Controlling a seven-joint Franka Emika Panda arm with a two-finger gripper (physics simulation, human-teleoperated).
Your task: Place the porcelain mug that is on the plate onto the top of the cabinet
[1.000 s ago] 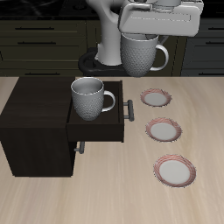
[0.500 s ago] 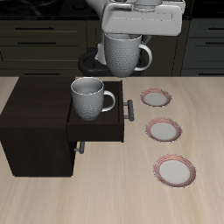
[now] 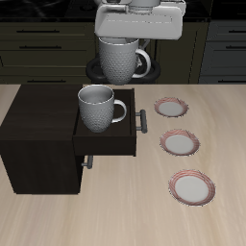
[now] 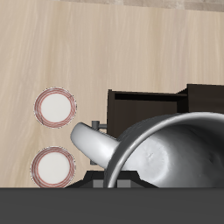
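Observation:
My gripper (image 3: 131, 38) is shut on the rim of the porcelain mug (image 3: 121, 61) and holds it high in the air, above the back edge of the open drawer of the dark cabinet (image 3: 38, 120). The mug hangs upright, and in the wrist view its mouth (image 4: 166, 162) and loop handle (image 4: 91, 139) fill the lower right of the picture, with the cabinet's drawer (image 4: 144, 103) beyond. Three small white plates (image 3: 173, 108) (image 3: 180, 143) (image 3: 191, 186) lie in a row beside the cabinet, all bare. The cabinet's top is bare.
A look-alike mug (image 3: 98, 108) stands in the pulled-out drawer, whose grey bar handle (image 3: 142, 121) faces the plates. Two of the plates also show in the wrist view (image 4: 54, 107) (image 4: 52, 164). Dark kitchen cupboards stand behind the table.
My gripper has carried the held mug sideways from above the plates toward the cabinet, at about the same height. Nothing else has moved.

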